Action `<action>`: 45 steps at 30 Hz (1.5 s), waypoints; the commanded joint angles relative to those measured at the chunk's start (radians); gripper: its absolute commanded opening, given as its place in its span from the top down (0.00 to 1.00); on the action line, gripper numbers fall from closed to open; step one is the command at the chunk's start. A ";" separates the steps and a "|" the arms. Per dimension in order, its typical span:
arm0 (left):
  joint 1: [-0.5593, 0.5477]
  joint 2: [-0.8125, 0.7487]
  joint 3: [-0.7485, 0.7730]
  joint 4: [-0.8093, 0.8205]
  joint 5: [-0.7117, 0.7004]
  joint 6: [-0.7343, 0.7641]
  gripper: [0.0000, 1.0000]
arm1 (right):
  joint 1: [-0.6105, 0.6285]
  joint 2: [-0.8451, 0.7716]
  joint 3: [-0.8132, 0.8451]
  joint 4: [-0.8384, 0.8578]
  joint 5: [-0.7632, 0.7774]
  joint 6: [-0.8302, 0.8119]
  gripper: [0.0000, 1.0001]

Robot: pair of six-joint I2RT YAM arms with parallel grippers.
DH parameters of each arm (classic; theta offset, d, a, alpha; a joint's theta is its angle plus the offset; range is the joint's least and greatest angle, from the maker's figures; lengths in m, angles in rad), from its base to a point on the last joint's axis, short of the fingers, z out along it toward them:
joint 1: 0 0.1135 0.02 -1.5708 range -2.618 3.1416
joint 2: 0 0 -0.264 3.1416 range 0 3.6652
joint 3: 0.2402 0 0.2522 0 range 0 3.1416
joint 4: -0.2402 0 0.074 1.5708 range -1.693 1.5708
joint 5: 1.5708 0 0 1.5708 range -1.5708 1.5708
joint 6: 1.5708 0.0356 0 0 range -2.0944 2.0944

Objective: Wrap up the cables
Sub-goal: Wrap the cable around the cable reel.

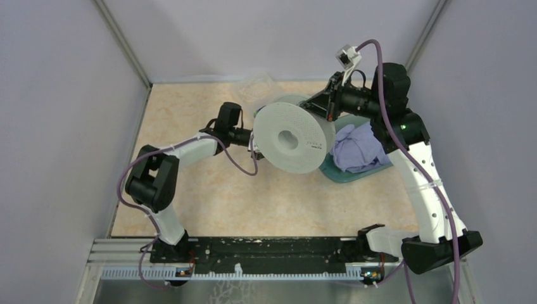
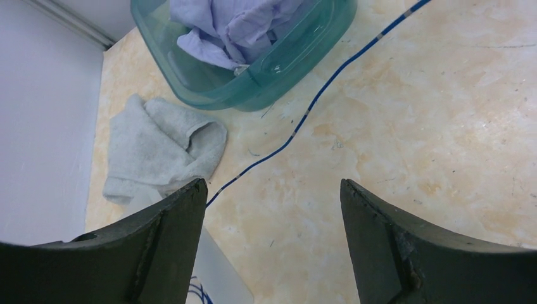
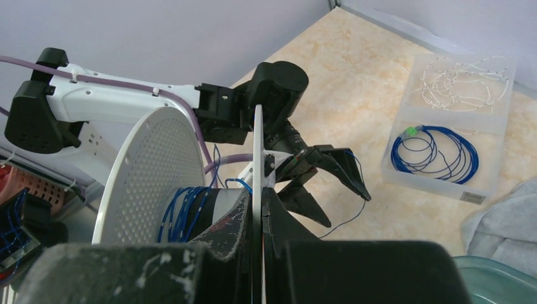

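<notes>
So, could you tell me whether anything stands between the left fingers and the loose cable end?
Nothing visible does: in the right wrist view the thin cable trails from right beside one tip of the open left fingers.

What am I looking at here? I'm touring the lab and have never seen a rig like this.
Two robot arms are bolted at a table's near edge, each ending in a two-finger gripper. One picture looks down from above; the other two come from cameras on the wrists. The right gripper is shut on the rim of a pale spool with blue windings on its core. The left gripper is open; a thin dark wire hangs near its tip. On the table lie a teal tub of lilac cloth, a white towel, a loose blue wire and a clear tray of coiled cords.
</notes>
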 commanded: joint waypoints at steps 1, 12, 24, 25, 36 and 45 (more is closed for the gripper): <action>-0.030 0.041 0.055 -0.098 0.083 0.082 0.18 | -0.005 -0.038 0.004 0.094 -0.031 0.026 1.00; -0.088 0.065 0.043 -0.067 0.168 -0.058 0.46 | -0.006 -0.053 0.001 0.067 0.003 -0.010 1.00; -0.135 -0.007 -0.097 0.098 0.254 -0.243 0.56 | -0.013 -0.060 -0.006 0.069 0.023 -0.020 1.00; -0.146 -0.014 -0.105 0.103 0.245 -0.258 0.54 | -0.014 -0.060 -0.008 0.069 0.024 -0.019 1.00; -0.199 -0.054 -0.265 0.716 0.114 -0.850 0.48 | -0.022 -0.067 -0.009 0.066 0.028 -0.024 1.00; -0.225 -0.076 -0.302 0.702 0.118 -0.825 0.81 | -0.028 -0.068 0.004 0.039 0.093 -0.050 1.00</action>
